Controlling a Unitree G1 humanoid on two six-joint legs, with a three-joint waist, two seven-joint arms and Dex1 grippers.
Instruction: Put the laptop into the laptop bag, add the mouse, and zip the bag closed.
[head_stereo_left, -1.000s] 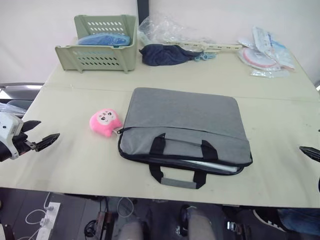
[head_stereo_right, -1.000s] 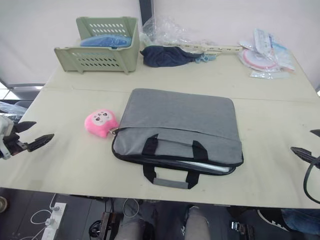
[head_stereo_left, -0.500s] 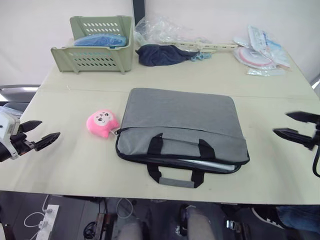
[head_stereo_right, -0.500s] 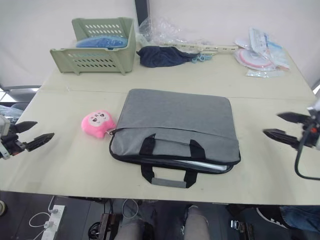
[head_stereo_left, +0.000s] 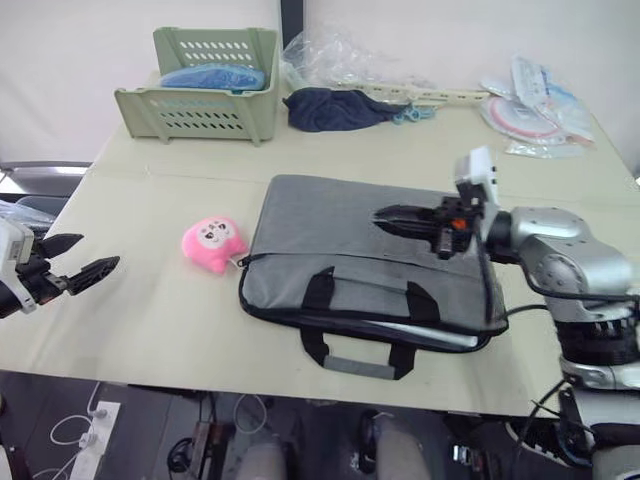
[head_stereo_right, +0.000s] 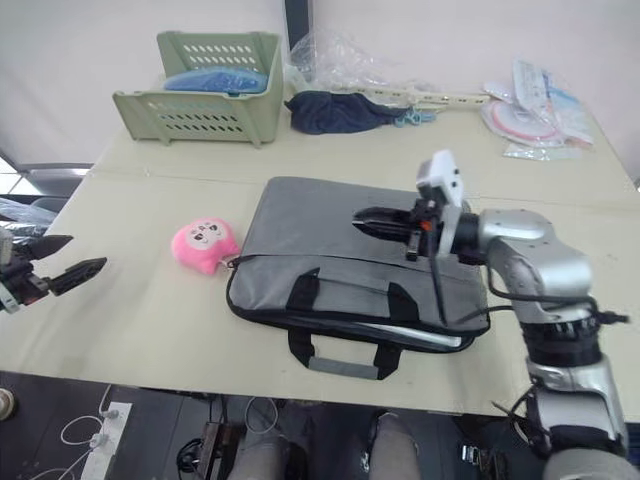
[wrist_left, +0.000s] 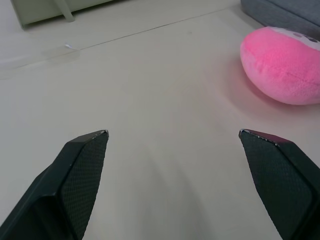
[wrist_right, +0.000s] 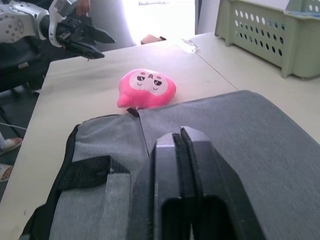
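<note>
Grey fabric laptop bag (head_stereo_left: 370, 265) with black handles lies flat mid-table on the cream table (head_stereo_left: 150, 310), opening along its near edge. A thin silver laptop (head_stereo_left: 420, 333) edge shows in the unzipped gap on the near right side; the rest of it is hidden inside the bag. Can't make out a white mouse anywhere.

Right gripper (head_stereo_left: 385, 217) hangs over the top panel of the bag, right of centre, pointing left. Right wrist view shows what the head views don't: the two black fingers (wrist_right: 170, 165) pressed together, nothing between them. Whether the tips touch the fabric or hover just above it, can't tell from any view.

Left gripper (head_stereo_left: 78, 258) is at the left table edge, well apart from the bag, jaws spread wide and empty. Left wrist view confirms it: both fingertips (wrist_left: 90, 150) far apart over bare tabletop, with the round pink plush toy (wrist_left: 282, 67) beyond them, cut off at the frame edge. Right wrist view shows the toy's face and the left gripper past it.

Head views place the pink toy just left of the bag's left edge, near the zipper end. Whether it touches the bag is unclear.

Far side: pale green slotted plastic basket (head_stereo_left: 200, 85) with a blue item inside, dark navy cloth bundle (head_stereo_left: 335, 108), crumpled clear plastic (head_stereo_left: 340, 60), plastic packets (head_stereo_left: 535, 105) at far right. Packet contents too small to read.
</note>
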